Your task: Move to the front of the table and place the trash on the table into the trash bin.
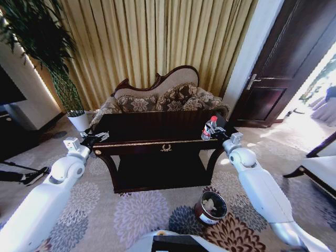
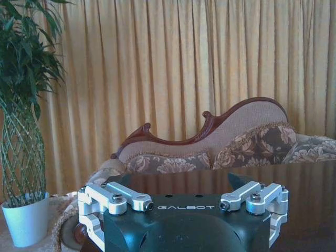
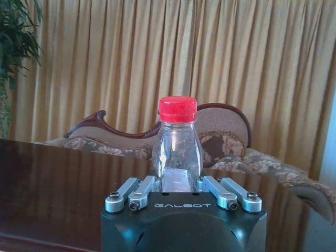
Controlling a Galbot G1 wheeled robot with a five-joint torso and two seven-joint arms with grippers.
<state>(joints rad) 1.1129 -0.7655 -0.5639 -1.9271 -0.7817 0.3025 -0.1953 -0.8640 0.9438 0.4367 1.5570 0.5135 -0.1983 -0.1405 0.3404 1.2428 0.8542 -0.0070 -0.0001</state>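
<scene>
Notably, the word GALBOT is printed in pale letters on the black housing of both grippers in the wrist views. The right gripper (image 3: pixel 178 184) is closed on the bottle (image 3: pixel 177 142), a small clear plastic bottle with a red cap; it looks empty, and its lower part sits between the linkages. In the head view the bottle (image 1: pixel 209 128) is held upright over the right end of the table (image 1: pixel 152 131), right of frame centre, with a red label band showing. The left gripper (image 1: pixel 93 137) is at the table's left edge, middle left of the frame; its fingers are spread with nothing between them. The trash bin (image 1: pixel 211 208) stands on the carpet at lower centre-right, in front of the table, holding crumpled white paper. A white label on its side is not legible
</scene>
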